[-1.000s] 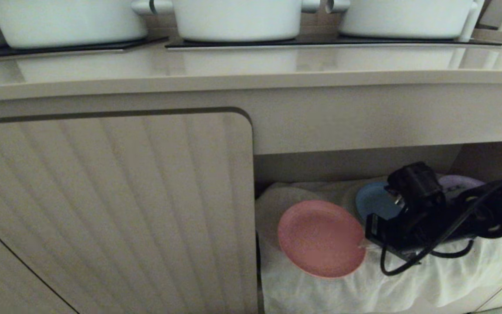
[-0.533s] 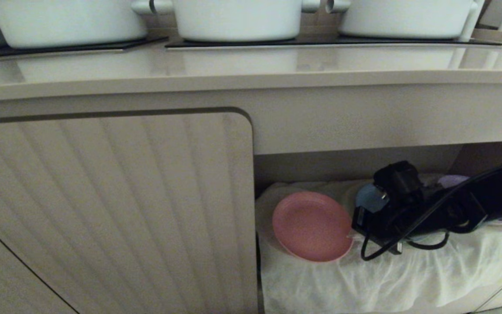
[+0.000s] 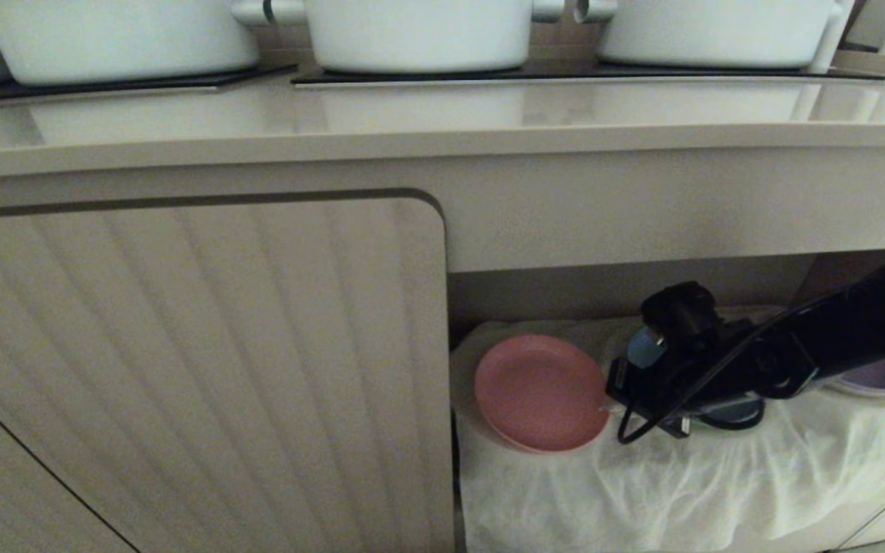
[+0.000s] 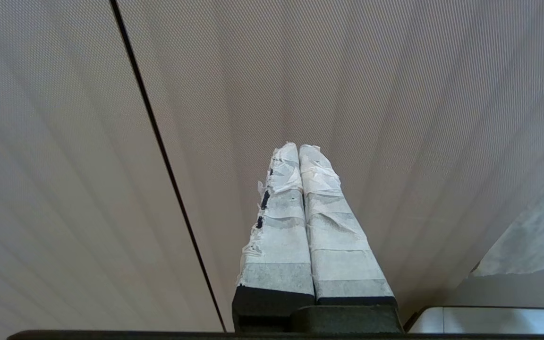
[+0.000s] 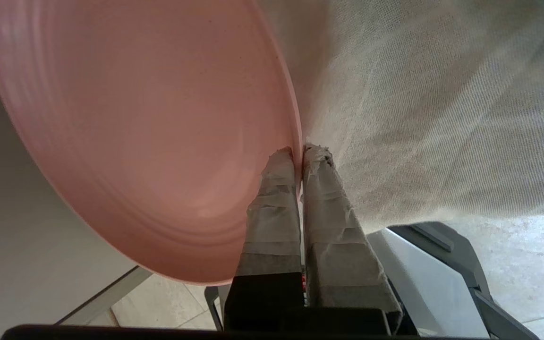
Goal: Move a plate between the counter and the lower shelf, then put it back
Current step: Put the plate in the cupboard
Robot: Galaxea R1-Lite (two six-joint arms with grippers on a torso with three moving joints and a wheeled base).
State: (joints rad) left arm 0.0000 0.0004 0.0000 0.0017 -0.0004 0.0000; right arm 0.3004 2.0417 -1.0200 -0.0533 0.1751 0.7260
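Inside the lower shelf, at the left end of the recess, my right gripper holds the plate by its right rim, my two taped fingers pinched shut on the edge, one on the plate's face and one behind it. The pink plate sits tilted, its face turned up and outward, over the white cloth that drapes the shelf; whether its lower edge touches the cloth I cannot tell. My right arm reaches in from the right, a black cable looping below the wrist. Behind my gripper a blue plate shows in part (most of it hidden by my wrist), and a purple plate lies farther right, just under my forearm.

The ribbed cabinet door stands just left of the plate. Above, the counter carries three white pots on black hob panels.

My left gripper hangs beside that ribbed door, its taped fingers pressed together on nothing.
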